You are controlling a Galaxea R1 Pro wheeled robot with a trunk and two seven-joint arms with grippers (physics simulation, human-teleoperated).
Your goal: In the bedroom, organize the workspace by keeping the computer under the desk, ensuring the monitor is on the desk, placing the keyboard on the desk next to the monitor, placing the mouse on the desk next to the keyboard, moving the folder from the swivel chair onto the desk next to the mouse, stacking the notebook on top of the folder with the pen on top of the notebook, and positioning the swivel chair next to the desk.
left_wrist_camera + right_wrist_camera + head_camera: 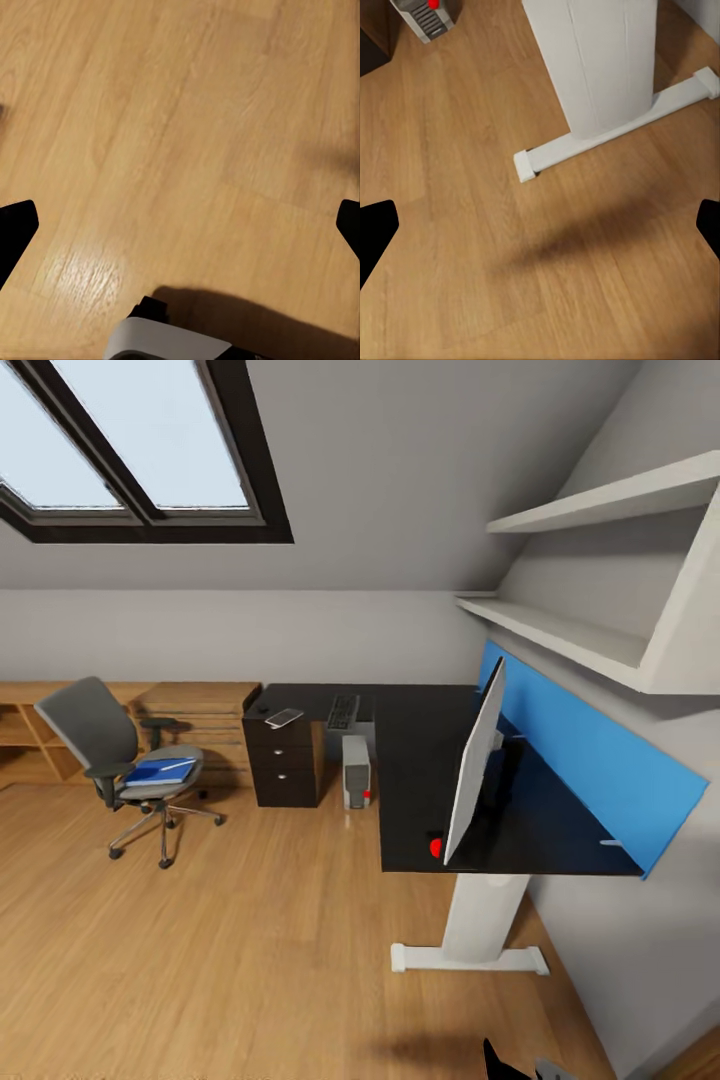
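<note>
hands: both spread, i hold nothing, floor below
risk: i could clip counter (420, 760) leg reaching folder (160, 770)

Left gripper (180, 217): black fingertips, with a white rounded body part (169, 341) and a black fitting. Right gripper (540, 225): black fingertips.
</note>
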